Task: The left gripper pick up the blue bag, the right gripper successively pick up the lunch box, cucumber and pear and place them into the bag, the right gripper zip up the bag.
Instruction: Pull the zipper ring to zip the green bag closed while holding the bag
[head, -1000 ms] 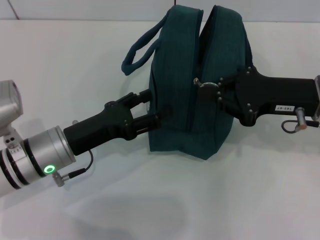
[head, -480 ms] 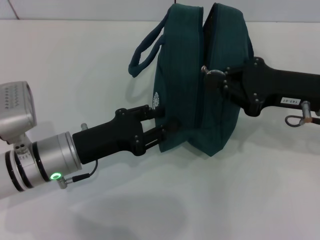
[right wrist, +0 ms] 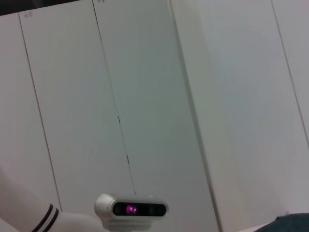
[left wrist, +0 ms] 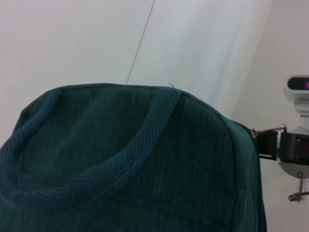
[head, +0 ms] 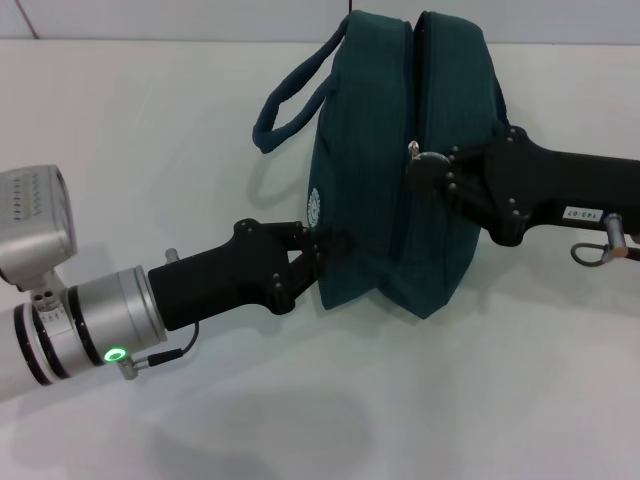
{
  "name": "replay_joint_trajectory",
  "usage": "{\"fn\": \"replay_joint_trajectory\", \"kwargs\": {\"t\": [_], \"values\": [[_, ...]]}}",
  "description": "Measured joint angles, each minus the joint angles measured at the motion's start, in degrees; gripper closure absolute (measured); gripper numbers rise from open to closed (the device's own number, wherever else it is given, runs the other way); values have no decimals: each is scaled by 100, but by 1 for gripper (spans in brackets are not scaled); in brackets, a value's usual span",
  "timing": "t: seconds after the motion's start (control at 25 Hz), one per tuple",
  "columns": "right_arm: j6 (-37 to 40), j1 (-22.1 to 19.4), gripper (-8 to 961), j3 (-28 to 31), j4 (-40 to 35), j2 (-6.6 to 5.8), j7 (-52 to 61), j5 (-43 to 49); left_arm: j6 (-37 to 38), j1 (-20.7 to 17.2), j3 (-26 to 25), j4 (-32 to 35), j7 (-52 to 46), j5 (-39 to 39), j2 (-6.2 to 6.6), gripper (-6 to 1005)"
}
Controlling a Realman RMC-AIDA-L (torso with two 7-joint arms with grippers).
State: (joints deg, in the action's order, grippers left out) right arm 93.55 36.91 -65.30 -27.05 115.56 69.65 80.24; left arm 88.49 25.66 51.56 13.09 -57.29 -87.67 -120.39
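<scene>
Head view: the left gripper (head: 318, 250) reaches in from the near left, fingers pinched on the blue bag (head: 375, 150)'s lower left side. The right gripper (head: 430, 168) comes from the right, clamped at the zip line. The bag stands upright, handle (head: 290, 100) looping left.

Left wrist view: teal fabric (left wrist: 120, 164) fills much of the lower frame.

Right wrist view: a sliver of bag (right wrist: 289, 223) at one corner.
</scene>
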Motion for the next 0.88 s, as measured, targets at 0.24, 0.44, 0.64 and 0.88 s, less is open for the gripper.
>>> {"fn": "replay_joint_trajectory", "kwargs": {"t": [0.24, 0.44, 0.64, 0.88], "values": [[43, -2, 946, 16, 36, 6, 11, -35, -13, 5, 63, 1, 5, -11, -1, 914], [22, -39, 947, 38, 45, 2, 73, -363, -19, 25, 410, 4, 117, 8, 17, 936], [-73, -69, 947, 47, 47, -14, 147, -647, -34, 38, 684, -3, 226, -22, 28, 936], [-353, -88, 947, 52, 46, -17, 247, -725, -46, 29, 982, 58, 228, -52, 52, 937]]}}
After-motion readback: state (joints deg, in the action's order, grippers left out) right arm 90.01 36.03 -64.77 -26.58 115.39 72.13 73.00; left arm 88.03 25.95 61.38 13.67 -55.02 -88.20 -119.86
